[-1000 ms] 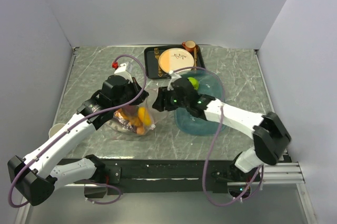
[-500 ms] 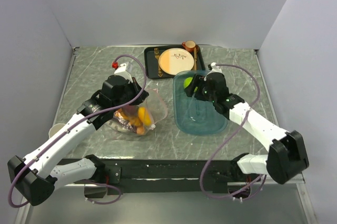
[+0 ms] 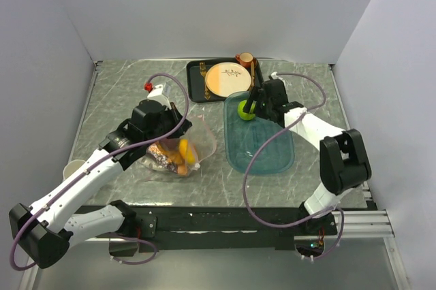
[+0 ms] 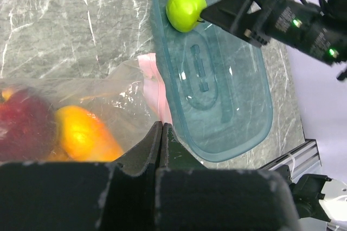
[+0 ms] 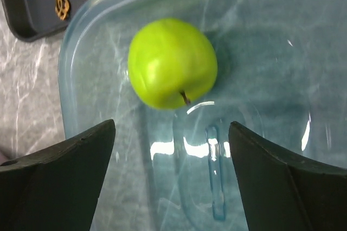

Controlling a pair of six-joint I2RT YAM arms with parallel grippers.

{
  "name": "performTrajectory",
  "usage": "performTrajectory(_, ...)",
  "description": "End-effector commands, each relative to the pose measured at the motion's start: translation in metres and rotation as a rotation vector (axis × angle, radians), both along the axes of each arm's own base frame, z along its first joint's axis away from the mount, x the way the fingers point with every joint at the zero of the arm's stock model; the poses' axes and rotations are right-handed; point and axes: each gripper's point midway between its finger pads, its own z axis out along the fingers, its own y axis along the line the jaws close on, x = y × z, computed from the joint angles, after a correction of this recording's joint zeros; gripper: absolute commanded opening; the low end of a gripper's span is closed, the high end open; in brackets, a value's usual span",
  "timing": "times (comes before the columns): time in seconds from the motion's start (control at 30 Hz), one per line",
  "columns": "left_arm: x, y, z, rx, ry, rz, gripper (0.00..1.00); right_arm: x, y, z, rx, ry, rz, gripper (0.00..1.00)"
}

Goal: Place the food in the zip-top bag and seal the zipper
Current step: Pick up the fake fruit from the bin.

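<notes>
Right gripper [image 5: 172, 128] open above green apple [image 5: 172, 63]; left gripper [image 4: 161, 129] pinching bag [image 4: 108, 87].

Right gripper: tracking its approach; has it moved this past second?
Yes. The right gripper swung away from the zip-top bag, toward the black tray, up to the green apple.
</notes>
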Motion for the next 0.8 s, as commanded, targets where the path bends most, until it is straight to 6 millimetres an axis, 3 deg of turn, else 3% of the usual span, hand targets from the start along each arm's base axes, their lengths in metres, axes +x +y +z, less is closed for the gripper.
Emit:
performTrajectory(0.0,0.000,-0.001,0.019,-0.029,-0.049,-0.005,0.01,0.027,0.001,0.002,-0.028,0.001,-0.002,0.93)
performTrajectory(0.3,-0.001,0.000,0.015,-0.030,-0.036,0.004,0.01,0.049,0.000,-0.019,-0.071,0.034,-0.008,0.93)
performTrajectory(0.63,0.002,0.000,0.017,-0.020,-0.044,0.006,0.01,0.057,0.000,-0.027,-0.053,0.023,0.016,0.93)
performTrajectory(0.77,0.002,0.001,0.017,-0.019,-0.047,0.007,0.01,0.057,-0.001,-0.029,-0.041,0.025,0.024,0.87)
